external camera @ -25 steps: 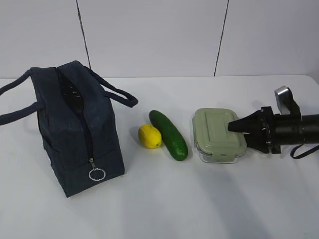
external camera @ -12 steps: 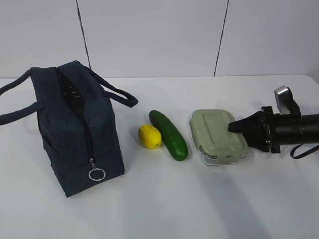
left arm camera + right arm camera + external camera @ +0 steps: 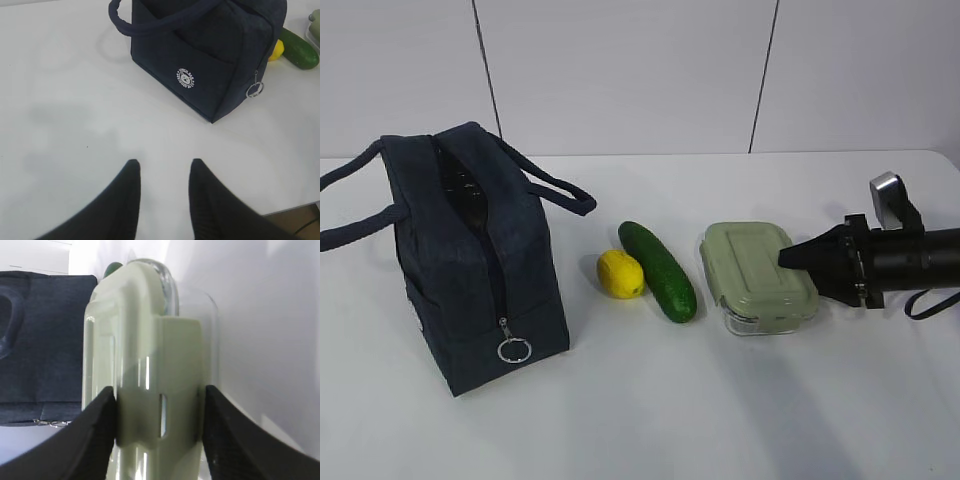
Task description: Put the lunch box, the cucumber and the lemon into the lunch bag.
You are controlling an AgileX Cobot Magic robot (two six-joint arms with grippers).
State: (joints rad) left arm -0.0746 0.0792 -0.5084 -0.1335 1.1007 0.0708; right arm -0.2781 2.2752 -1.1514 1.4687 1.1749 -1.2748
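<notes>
The lunch box (image 3: 755, 275), clear glass with a pale green lid, lies right of centre on the white table. My right gripper (image 3: 790, 256) reaches in level from the right and is shut on its near end. In the right wrist view both fingers press the sides of the lid clip of the lunch box (image 3: 145, 365). The dark green cucumber (image 3: 658, 270) and the yellow lemon (image 3: 620, 274) lie side by side left of the box. The navy lunch bag (image 3: 470, 260) stands upright at the left. My left gripper (image 3: 164, 167) hangs open over bare table, short of the lunch bag (image 3: 200, 65).
The bag's silver ring pull (image 3: 514, 350) hangs low on its front end and its two handles loop outward. A white panelled wall stands behind the table. The table's near edge (image 3: 300, 205) shows at the lower right of the left wrist view.
My right gripper's jaws have come in onto the lunch box end. The box has shifted and turned slightly to the left. The left gripper has not moved.
</notes>
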